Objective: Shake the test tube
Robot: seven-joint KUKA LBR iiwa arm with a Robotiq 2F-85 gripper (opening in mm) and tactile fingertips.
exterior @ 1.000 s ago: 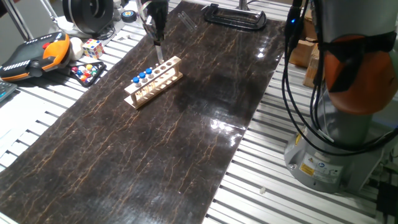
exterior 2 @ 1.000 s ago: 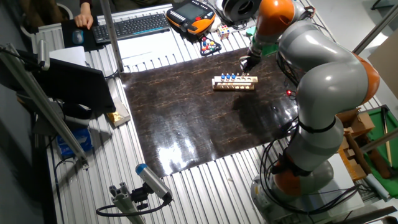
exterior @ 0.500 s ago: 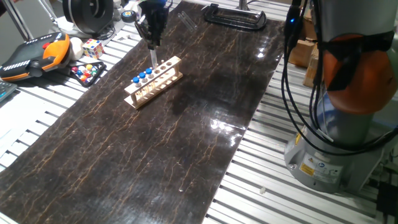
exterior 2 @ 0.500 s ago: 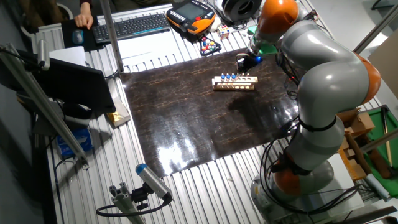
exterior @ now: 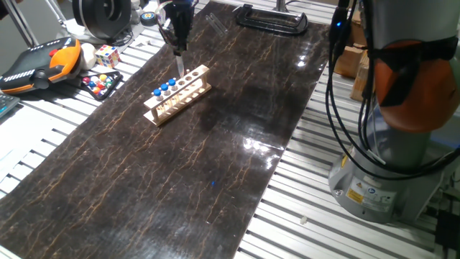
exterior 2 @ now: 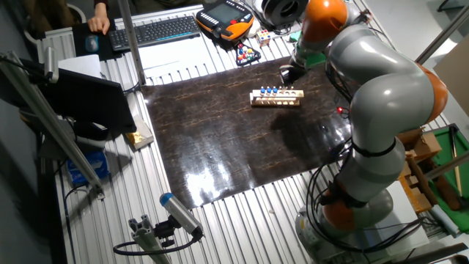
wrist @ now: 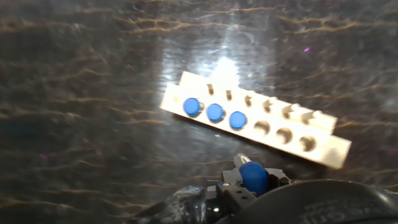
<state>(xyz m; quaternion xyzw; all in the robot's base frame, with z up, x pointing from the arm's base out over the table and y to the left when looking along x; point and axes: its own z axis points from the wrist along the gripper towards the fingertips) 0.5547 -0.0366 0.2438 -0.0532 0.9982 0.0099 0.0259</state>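
Observation:
My gripper (exterior: 178, 47) hangs above the far end of the pale wooden rack (exterior: 188, 96) and is shut on a test tube (exterior: 179, 65), which hangs from it clear of the rack. In the hand view the held tube's blue cap (wrist: 254, 176) sits between my fingers, in front of the rack (wrist: 323, 151). Three other blue-capped tubes (wrist: 215, 112) stand in the rack's left holes, and three holes to their right are open. In the other fixed view my gripper (exterior 2: 286, 72) is just behind the rack (exterior 2: 276, 101).
The rack stands on a dark marbled mat (exterior: 215, 165). Left of the mat lie an orange teach pendant (exterior: 43, 63), a colour cube (exterior: 106, 55) and a tray of coloured balls (exterior: 100, 83). A black clamp (exterior: 269, 18) lies at the far end. The arm's base (exterior: 388, 173) is at the right.
My gripper with the tube shifted only slightly left, then part of the way back to the right, staying above the rack's far end. The rack has not moved.

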